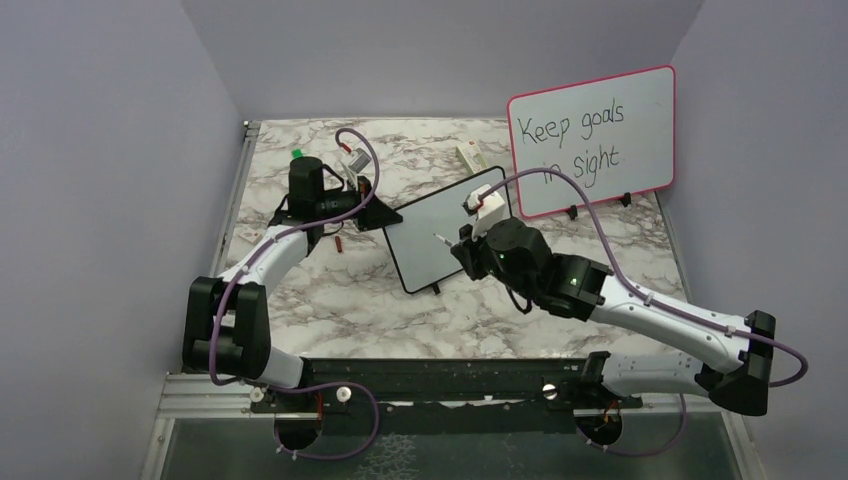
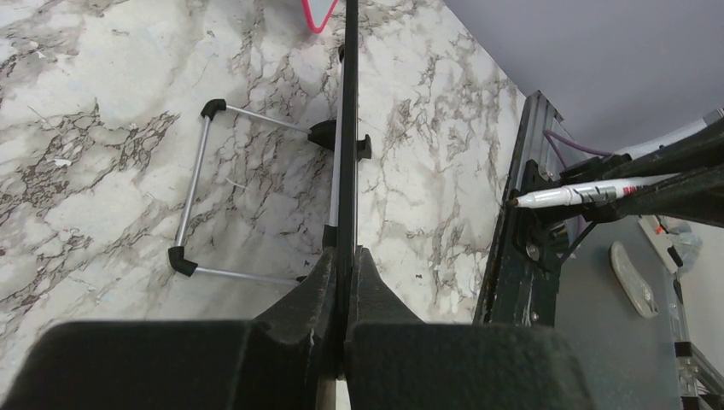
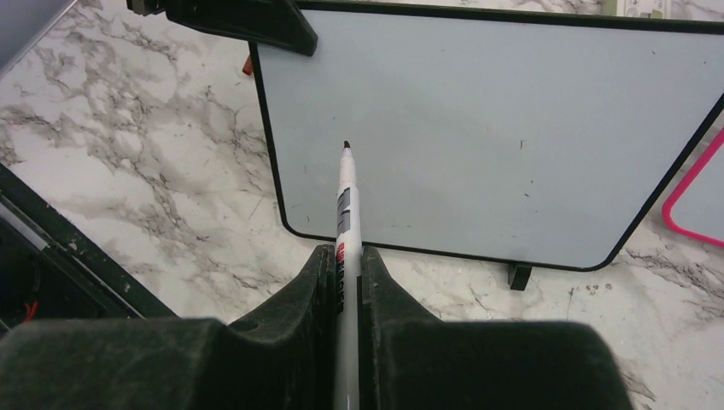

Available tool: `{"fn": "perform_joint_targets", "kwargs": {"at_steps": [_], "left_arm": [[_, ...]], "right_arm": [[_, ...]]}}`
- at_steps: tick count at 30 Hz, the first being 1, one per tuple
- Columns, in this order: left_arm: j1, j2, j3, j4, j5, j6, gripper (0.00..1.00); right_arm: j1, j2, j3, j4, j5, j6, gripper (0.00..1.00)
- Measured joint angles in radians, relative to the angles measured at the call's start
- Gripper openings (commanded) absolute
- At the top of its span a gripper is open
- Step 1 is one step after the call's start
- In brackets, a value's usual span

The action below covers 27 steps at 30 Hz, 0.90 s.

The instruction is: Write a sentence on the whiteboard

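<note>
Right end effector (image 3: pixel 343 256) clenched on marker (image 3: pixel 344 188), tip pointing at whiteboard (image 3: pixel 478 128), left end effector (image 2: pixel 344 256) gripping its edge

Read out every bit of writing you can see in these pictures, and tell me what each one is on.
"Keep goals in sight": black handwriting over two lines on the pink-framed board.
Red and grey print on the barrel of the marker: too blurred to read.
The black-framed whiteboard: blank, no writing on it.
</note>
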Motion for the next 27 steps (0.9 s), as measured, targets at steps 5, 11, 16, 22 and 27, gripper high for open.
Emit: {"fn": "perform_joint_targets", "kwargs": {"at_steps": [5,11,16,22,27], "left_arm": [[0.0,0.015,0.008,-0.007,0.0,0.006,0.0],[0.0,0.018,0.011,-0.025,-0.013,0.028,0.0],[0.0,0.032,0.025,-0.031,-0.021,0.031,0.0],[0.0,0.034,0.026,-0.031,-0.024,0.03,0.0],[0.0,0.034,0.026,-0.031,-0.024,0.032,0.0]], "right_arm": [[0.068,0.071,0.05,-0.019,0.092,0.013,0.01],[0.158,0.141,0.077,-0.022,0.204,0.024,0.01],[0.186,0.192,0.088,-0.022,0.252,0.034,0.01],[0.2,0.295,0.161,-0.022,0.299,0.034,0.01],[0.206,0.35,0.193,-0.008,0.325,0.037,0.01]]}}
